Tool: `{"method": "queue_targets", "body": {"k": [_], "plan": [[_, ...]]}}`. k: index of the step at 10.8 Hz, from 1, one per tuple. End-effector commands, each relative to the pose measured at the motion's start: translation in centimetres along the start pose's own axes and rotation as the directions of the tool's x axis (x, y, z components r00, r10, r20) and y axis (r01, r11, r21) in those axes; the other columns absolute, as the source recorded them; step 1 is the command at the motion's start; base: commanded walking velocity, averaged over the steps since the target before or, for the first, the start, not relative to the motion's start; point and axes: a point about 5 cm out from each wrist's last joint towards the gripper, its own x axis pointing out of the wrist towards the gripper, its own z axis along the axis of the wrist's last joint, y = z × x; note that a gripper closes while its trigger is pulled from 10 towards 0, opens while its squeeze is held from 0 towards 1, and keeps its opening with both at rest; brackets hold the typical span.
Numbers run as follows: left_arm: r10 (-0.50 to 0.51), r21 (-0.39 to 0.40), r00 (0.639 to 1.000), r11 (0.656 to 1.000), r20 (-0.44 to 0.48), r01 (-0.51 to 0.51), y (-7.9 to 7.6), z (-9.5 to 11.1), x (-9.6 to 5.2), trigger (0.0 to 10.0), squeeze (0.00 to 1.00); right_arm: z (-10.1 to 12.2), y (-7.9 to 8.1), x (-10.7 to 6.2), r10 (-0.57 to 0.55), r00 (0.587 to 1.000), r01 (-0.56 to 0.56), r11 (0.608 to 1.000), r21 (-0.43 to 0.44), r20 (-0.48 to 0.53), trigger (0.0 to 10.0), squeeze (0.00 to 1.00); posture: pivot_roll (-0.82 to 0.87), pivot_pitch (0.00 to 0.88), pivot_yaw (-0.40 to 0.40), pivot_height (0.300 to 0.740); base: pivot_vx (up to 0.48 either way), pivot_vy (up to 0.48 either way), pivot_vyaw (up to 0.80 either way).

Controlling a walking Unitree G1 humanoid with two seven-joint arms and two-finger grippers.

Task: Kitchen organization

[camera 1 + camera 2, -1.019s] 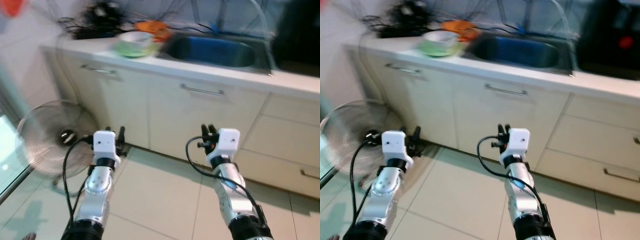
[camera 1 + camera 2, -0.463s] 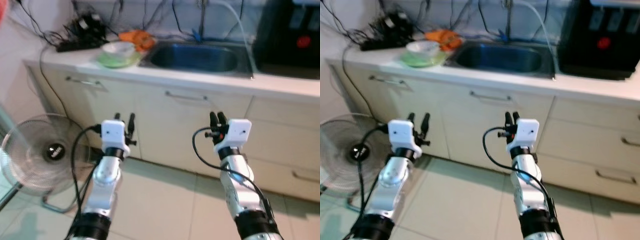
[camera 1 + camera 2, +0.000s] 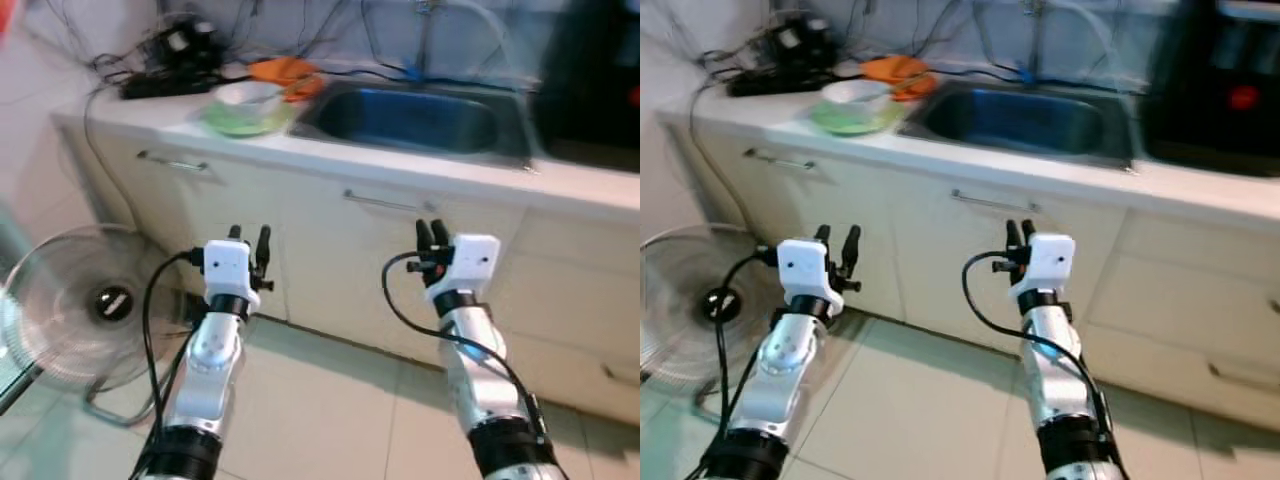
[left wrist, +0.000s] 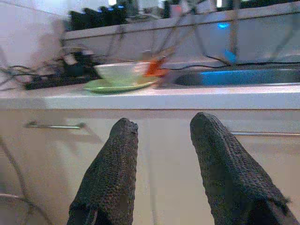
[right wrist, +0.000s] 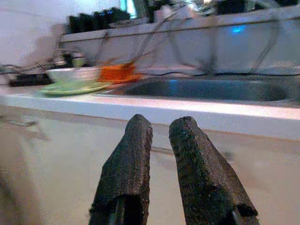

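Both arms are held out in front of a cream kitchen counter [image 3: 330, 160]. My left gripper [image 3: 249, 236] is open and holds nothing; in the left wrist view its fingers [image 4: 112, 164] stand well apart, pointing at the cabinet front. My right gripper [image 3: 430, 231] is partly open and holds nothing, its fingertips [image 5: 138, 136] a little apart, aimed below the sink [image 3: 420, 118]. On the counter's left part a white bowl [image 3: 248, 96] sits on a green plate [image 3: 240, 120], with an orange item [image 3: 285, 71] behind it.
A standing fan [image 3: 85, 305] is on the tiled floor at the left. A black power strip with tangled cables [image 3: 170, 60] lies at the counter's far left. A black appliance [image 3: 600, 80] stands right of the sink. The cabinet doors have metal handles [image 3: 385, 203].
The camera has moved, so the counter has shifted in the picture. Both arms came up from their lower pose of a second ago. The fingers' spacing looks unchanged.
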Motion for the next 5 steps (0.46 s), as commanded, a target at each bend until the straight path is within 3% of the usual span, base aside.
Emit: {"method": "queue_targets", "body": {"k": [1,5], "plan": [[0.015,0.004,1.0,1.0,-0.003,-0.015,0.45,0.1,0.06,10.0,0.0,0.33,0.63,0.21,0.025,1.0,-0.025,1.0,0.006,0.015,10.0,0.0,0.13,0.0,0.029,0.74,0.337,0.0,0.0],[0.003,0.001,1.0,1.0,-0.007,-0.003,0.14,-0.06,-0.15,10.0,0.0,0.08,0.85,0.08,0.032,0.999,-0.032,0.999,0.017,0.005,10.0,0.0,0.13,0.0,0.025,0.74,0.353,0.0,0.0]]}}
